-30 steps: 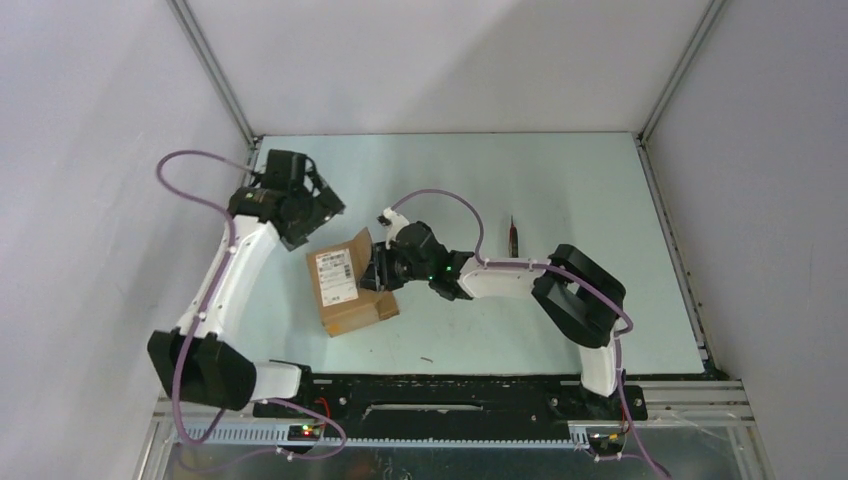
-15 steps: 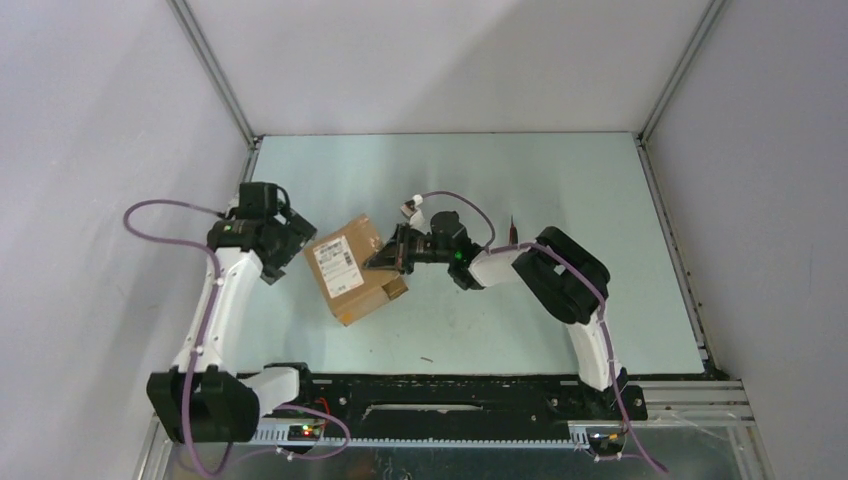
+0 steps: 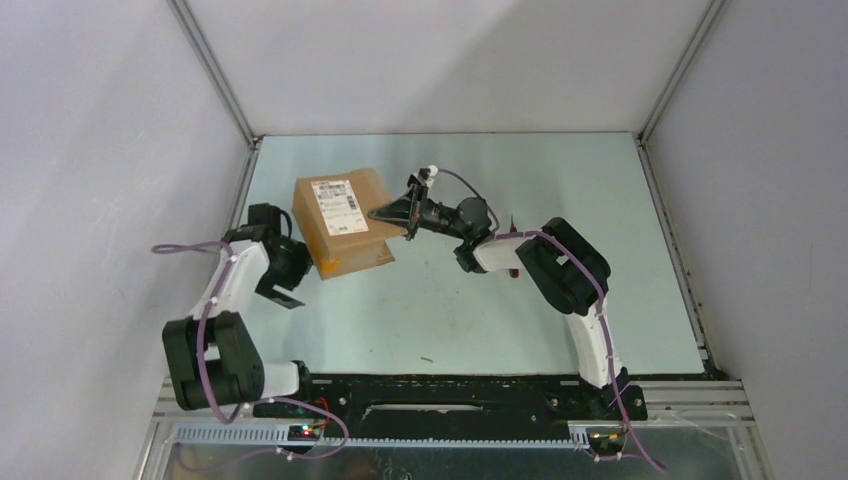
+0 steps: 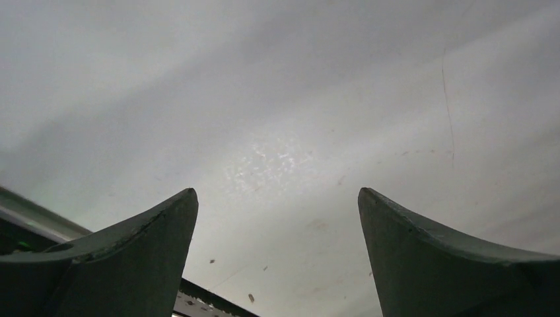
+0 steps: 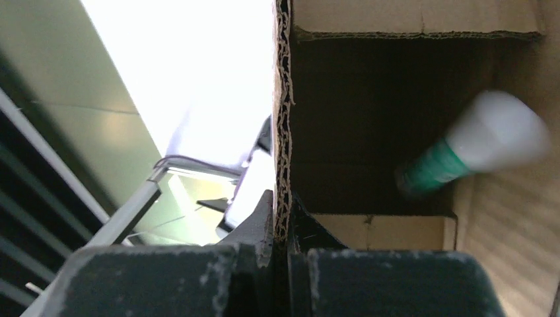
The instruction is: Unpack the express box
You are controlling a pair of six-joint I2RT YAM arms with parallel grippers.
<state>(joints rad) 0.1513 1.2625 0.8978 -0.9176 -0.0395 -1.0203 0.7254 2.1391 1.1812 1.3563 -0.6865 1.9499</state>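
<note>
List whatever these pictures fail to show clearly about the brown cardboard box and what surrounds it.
1. Top view: white printed label on the brown cardboard box, print too small to read.
2. Right wrist view: white-and-green object inside the box, motion-blurred, identity unclear.
3. Right wrist view: rest of the box's interior, dark and cut off by the frame.
4. Top view: slim red-and-black tool, largely covered by the right arm.

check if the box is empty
Not empty: the right wrist view looks into the open express box, where a blurred white-and-green container shows.
</note>
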